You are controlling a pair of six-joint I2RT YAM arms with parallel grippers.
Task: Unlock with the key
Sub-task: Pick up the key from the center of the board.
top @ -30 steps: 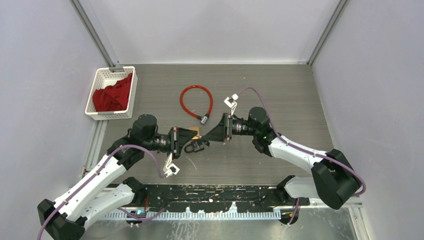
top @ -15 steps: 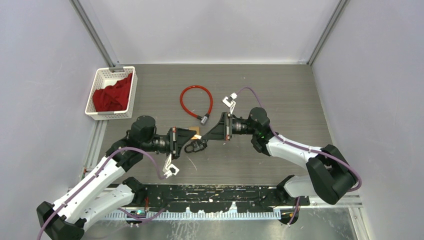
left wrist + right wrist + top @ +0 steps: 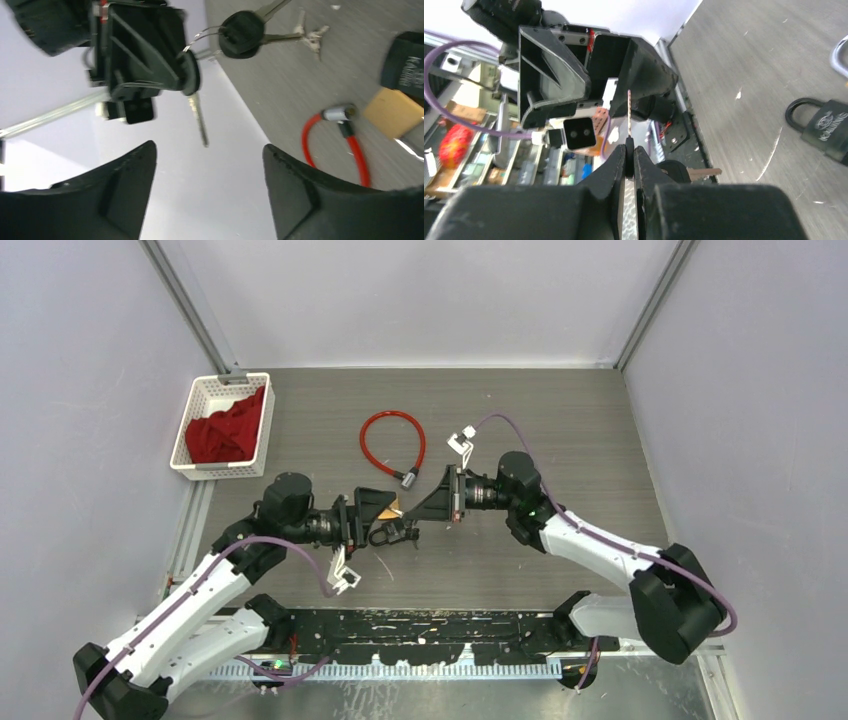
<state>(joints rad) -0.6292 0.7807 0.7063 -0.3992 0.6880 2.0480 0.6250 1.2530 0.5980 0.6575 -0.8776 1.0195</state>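
Observation:
A key (image 3: 629, 114) with a black head is pinched in my right gripper (image 3: 629, 146), which is shut on it, blade pointing at the left gripper. In the left wrist view the same key (image 3: 198, 114) hangs from a ring with a second black-headed key (image 3: 242, 32). My left gripper (image 3: 209, 146) is open with nothing between its fingers, and the key's tip is just ahead of them. A black padlock (image 3: 824, 131) lies on the table, below the two grippers (image 3: 385, 537). A brass padlock (image 3: 392, 112) lies next to it.
A red cable lock (image 3: 392, 445) lies coiled behind the grippers. A white basket (image 3: 190, 405) holding red cloth stands at the back left. Grey walls close in the table on three sides.
My left gripper has opened and let go of the key. My right gripper has closed on the key's head and now holds it alone.

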